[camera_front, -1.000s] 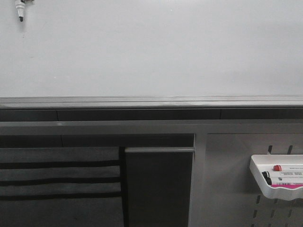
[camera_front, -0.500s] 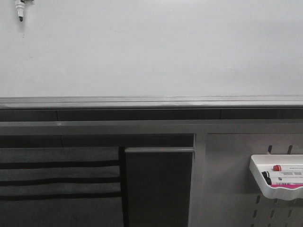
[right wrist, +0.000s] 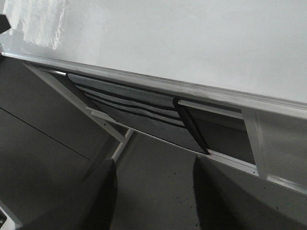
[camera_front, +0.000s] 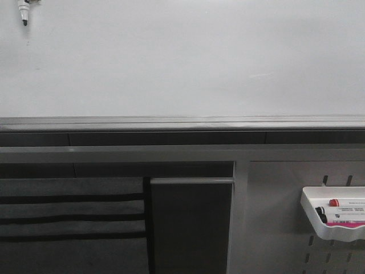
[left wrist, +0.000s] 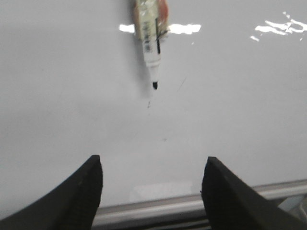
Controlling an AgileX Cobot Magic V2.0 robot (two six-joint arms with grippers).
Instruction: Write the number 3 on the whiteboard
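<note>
The whiteboard (camera_front: 182, 63) fills the upper half of the front view, its grey lower rail (camera_front: 182, 123) running the full width, and no finished number 3 shows on it; the left wrist view shows only a couple of faint thin strokes (left wrist: 181, 85) close to the pen tip, too slight to read as a digit. A marker (left wrist: 152, 43) hangs at the board's upper left, long axis near vertical, black tip (left wrist: 155, 86) pointing down towards the rail and seemingly at or just off the glossy surface; what holds it lies out of frame. From the left claw (left wrist: 151, 191) the marker sits straight ahead, up the board, centred between the two dark fingers, which stand wide apart with nothing between them. The right claw (right wrist: 153, 191) is also spread and empty, looking along the rail towards grey fabric pockets (right wrist: 129, 108), well apart from the marker. The left arm looks the nearer one for the writing.
</note>
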